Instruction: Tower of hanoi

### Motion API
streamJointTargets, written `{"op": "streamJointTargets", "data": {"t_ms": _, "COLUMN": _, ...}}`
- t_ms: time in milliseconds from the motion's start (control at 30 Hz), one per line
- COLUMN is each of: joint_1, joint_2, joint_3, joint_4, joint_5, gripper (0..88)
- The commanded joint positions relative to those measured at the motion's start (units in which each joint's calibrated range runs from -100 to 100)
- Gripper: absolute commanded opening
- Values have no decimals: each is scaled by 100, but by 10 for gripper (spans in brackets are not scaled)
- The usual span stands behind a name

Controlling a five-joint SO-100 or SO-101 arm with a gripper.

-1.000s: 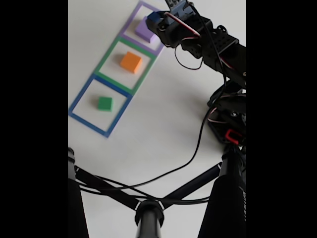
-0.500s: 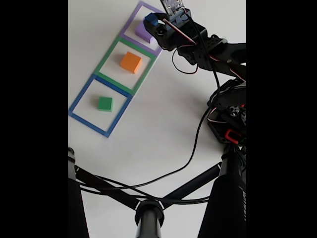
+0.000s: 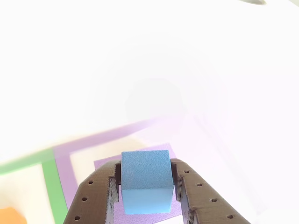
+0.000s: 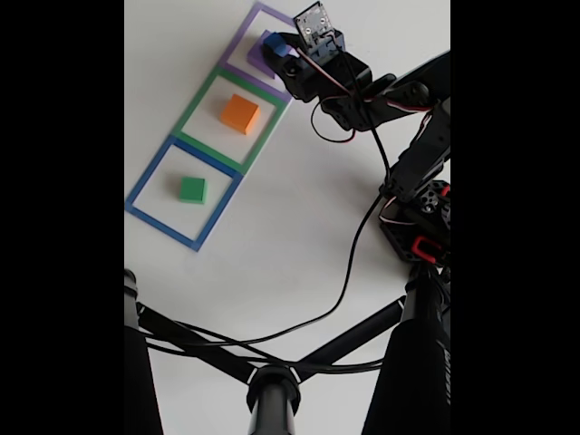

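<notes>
1. Blue cube [image 3: 145,181], other view: clamped between my gripper [image 3: 146,193] fingers [image 3: 96,198], above the purple cube [image 3: 105,163] inside the purple square outline [image 3: 63,156].
2. Fixed view: my gripper [image 4: 283,53] holds the blue cube [image 4: 275,44] over the purple outline [image 4: 237,41]; orange cube [image 4: 239,113] sits in the green outline [image 4: 195,104], green cube [image 4: 191,189] in the blue outline [image 4: 145,181].

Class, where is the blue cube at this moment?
The blue cube sits clamped in the hand, over the purple cube inside the purple outline at the fixed view's top.
</notes>
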Motion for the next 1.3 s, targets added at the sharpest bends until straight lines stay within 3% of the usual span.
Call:
{"op": "streamJointTargets", "data": {"t_ms": 0, "joint_1": 63, "joint_2": 194, "joint_3": -207, "joint_4": -523, "joint_5": 0, "gripper": 35}}
{"op": "streamJointTargets", "data": {"t_ms": 433, "joint_1": 63, "joint_2": 791, "joint_3": -352, "joint_4": -1041, "joint_5": 0, "gripper": 50}}
{"op": "streamJointTargets", "data": {"t_ms": 967, "joint_1": 102, "joint_2": 606, "joint_3": -316, "joint_4": -952, "joint_5": 0, "gripper": 253}}
{"op": "streamJointTargets", "data": {"t_ms": 1100, "joint_1": 63, "joint_2": -274, "joint_3": -207, "joint_4": -183, "joint_5": 0, "gripper": 263}}
{"op": "streamJointTargets", "data": {"t_ms": 1267, "joint_1": 63, "joint_2": -2285, "joint_3": -371, "joint_4": 2360, "joint_5": 0, "gripper": 268}}
